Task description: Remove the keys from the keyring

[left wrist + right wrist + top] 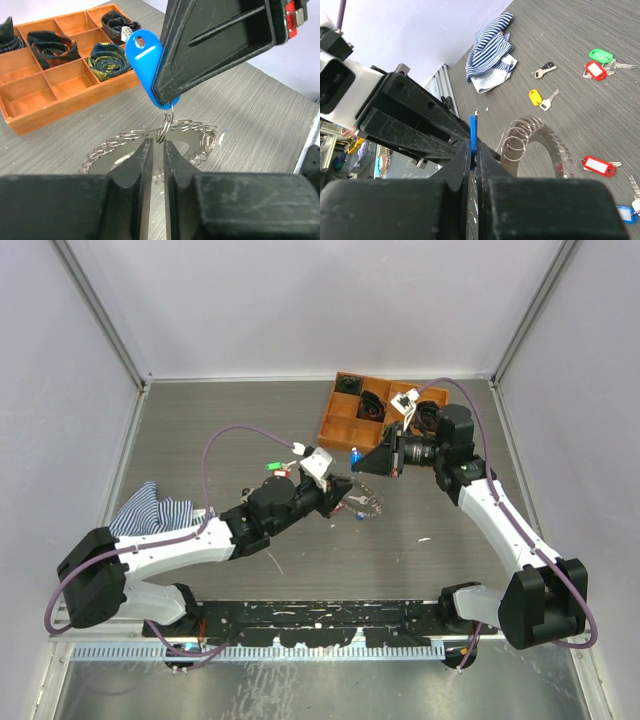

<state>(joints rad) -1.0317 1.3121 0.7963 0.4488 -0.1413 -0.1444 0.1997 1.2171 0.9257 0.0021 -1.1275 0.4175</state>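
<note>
The keyring (197, 125), a grey metal loop fringed with small links, hangs well above the table mid-scene (368, 506); it also shows in the right wrist view (550, 137). My left gripper (157, 145) is nearly closed on its rim, with a small split ring between the fingertips (347, 495). My right gripper (475, 150) is shut on a blue key tag (142, 55), held above the keyring and joined to it by that split ring (355, 454). Loose keys lie on the table: yellow tag (535, 96), red tag (595, 70), green tag (600, 54).
An orange divided tray (335, 425) with black coiled bundles stands at the back right, also in the left wrist view (30, 122). A striped blue-white cloth (150, 508) lies at the left. More tagged keys, red (596, 165) and blue (625, 212), lie near the keyring.
</note>
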